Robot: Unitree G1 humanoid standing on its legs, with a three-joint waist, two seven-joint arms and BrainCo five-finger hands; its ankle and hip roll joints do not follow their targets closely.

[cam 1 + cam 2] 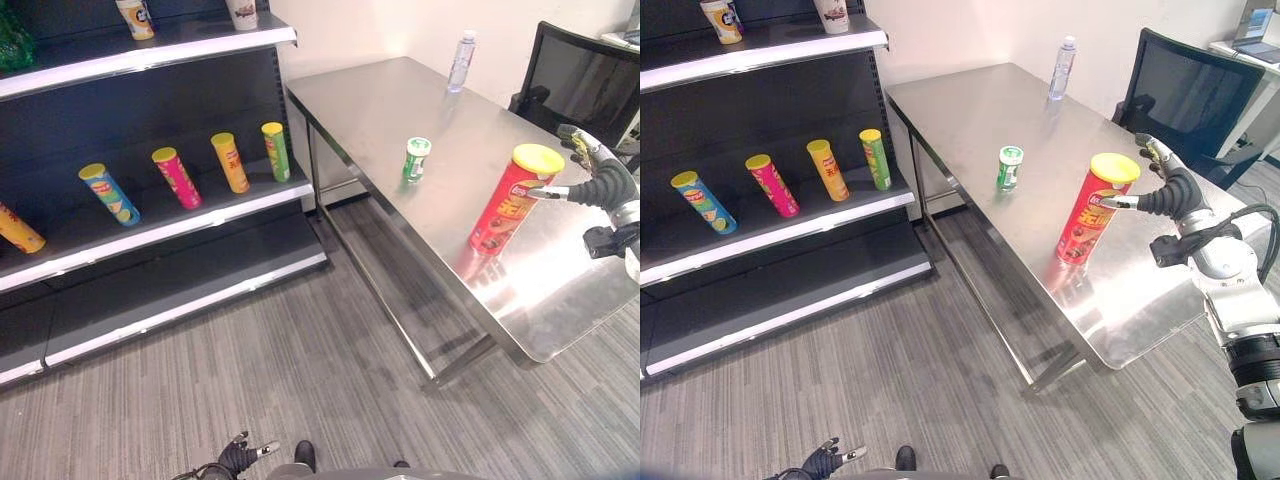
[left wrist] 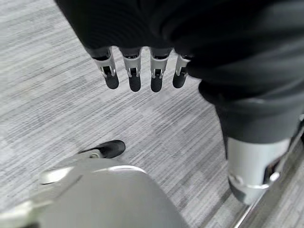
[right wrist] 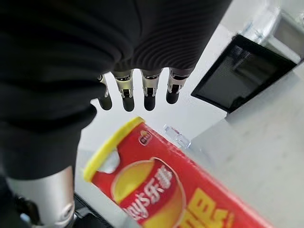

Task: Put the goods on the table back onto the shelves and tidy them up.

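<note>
A tall red chip can with a yellow lid [image 1: 509, 200] stands upright on the steel table [image 1: 400, 100]. My right hand [image 1: 1168, 190] is open just to its right, thumb tip in front of the can near the lid, fingers [image 3: 128, 97] straight above it. The can [image 3: 166, 190] looms close in the right wrist view. A small green can [image 1: 415, 159] stands mid-table, and a clear water bottle [image 1: 460, 61] at the far edge. My left hand [image 1: 240, 456] hangs low over the carpet, fingers [image 2: 134, 78] relaxed and empty.
The dark shelf unit [image 1: 150, 235] on the left carries several chip cans standing in a row: blue [image 1: 108, 193], pink [image 1: 176, 177], orange [image 1: 230, 162], green [image 1: 276, 150]. Cups [image 1: 135, 18] stand on the top shelf. A black chair [image 1: 575, 80] stands behind the table.
</note>
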